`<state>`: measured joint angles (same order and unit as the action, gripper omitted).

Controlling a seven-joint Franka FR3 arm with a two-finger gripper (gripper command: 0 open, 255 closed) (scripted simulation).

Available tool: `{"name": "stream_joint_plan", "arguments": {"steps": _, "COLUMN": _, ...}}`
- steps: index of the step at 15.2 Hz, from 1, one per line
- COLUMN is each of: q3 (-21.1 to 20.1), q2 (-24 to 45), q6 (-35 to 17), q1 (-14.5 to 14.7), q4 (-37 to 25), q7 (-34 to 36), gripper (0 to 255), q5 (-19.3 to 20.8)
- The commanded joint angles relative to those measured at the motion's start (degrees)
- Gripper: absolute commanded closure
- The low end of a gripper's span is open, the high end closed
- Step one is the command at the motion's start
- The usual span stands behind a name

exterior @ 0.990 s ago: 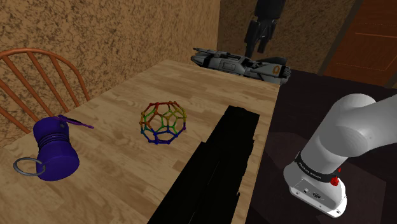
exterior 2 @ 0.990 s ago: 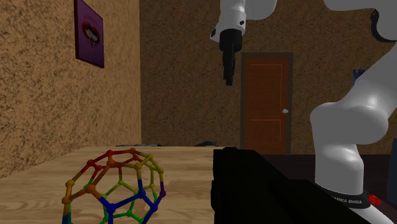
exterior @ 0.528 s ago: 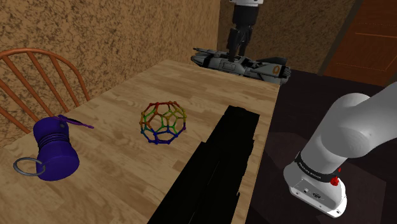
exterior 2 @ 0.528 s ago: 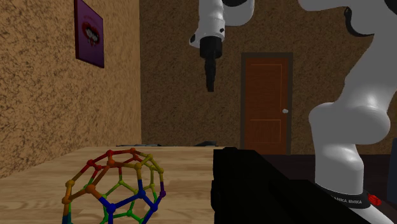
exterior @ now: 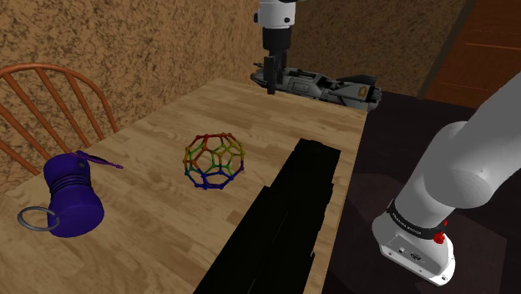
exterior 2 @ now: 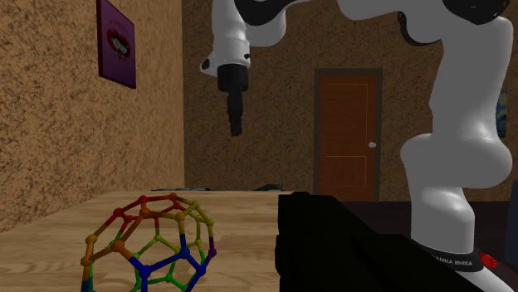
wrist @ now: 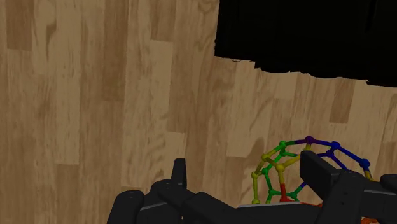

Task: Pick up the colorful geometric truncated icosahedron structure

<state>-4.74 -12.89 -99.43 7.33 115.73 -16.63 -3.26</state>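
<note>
Two black fingers [wrist: 321, 178] were seen standing apart in the wrist view, so the hand [wrist: 245, 164] was judged to be open, with nothing clasped between them. The colorful truncated icosahedron structure [wrist: 283, 167], made of thin red, yellow, green, blue and purple struts joined at small knobs, was found resting on the wooden counter [wrist: 95, 95]. It was partly hidden behind one finger and touched by neither. In the shoulder view the structure [exterior: 215, 163] was placed near the middle of the counter [exterior: 159, 234]. It lay between a purple canister-like thing [exterior: 71, 196] with a grey ring toward that view's left and a long black block [exterior: 288, 217] toward its right, apart from both. The hand [exterior: 271, 82] was shown pointing downward, well above the structure and clear of it. A grey elongated object [exterior: 326, 85] was laid at the counter's far edge, and a wooden chair [exterior: 50, 96] was set at the side toward that view's left. In the second exterior view the structure [exterior 2: 149, 240] was seen close by on the counter [exterior 2: 241, 236], beside the black block [exterior 2: 332, 249]. The hand [exterior 2: 236, 124] was hung high above, to the left of a brown door [exterior 2: 349, 137], and a purple picture [exterior 2: 116, 41] was mounted on the rough wall.
</note>
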Motion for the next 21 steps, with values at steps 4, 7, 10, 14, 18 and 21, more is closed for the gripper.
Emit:
{"name": "stream_joint_plan", "arguments": {"steps": 4, "q3": -2.21, "q2": 11.1, "q6": -0.56, "q1": 2.15, "q4": -8.26, "q7": -4.33, "gripper": 0, "q5": 2.21}}
{"name": "stream_joint_plan", "arguments": {"steps": 7, "q3": -3.62, "q2": 17.67, "q6": -0.42, "q1": 3.56, "q4": -13.59, "q7": -6.55, "gripper": 0, "q5": 3.95}}
{"name": "stream_joint_plan", "arguments": {"steps": 10, "q3": -4.98, "q2": 24.17, "q6": 0.15, "q1": 5.18, "q4": -19.23, "q7": -8.64, "gripper": 0, "q5": 5.96}}
{"name": "stream_joint_plan", "arguments": {"steps": 14, "q3": -6.57, "q2": 32.81, "q6": 1.51, "q1": 7.79, "q4": -27.25, "q7": -11.37, "gripper": 0, "q5": 8.95}}
{"name": "stream_joint_plan", "arguments": {"steps": 18, "q3": -7.62, "q2": 39.79, "q6": 3.1, "q1": 10.32, "q4": -34.19, "q7": -13.69, "gripper": 0, "q5": 11.48}}
{"name": "stream_joint_plan", "arguments": {"steps": 21, "q3": -7.54, "q2": 40.2, "q6": 1.01, "q1": 10.27, "q4": -32.5, "q7": -13.52, "gripper": 0, "q5": 11.6}}
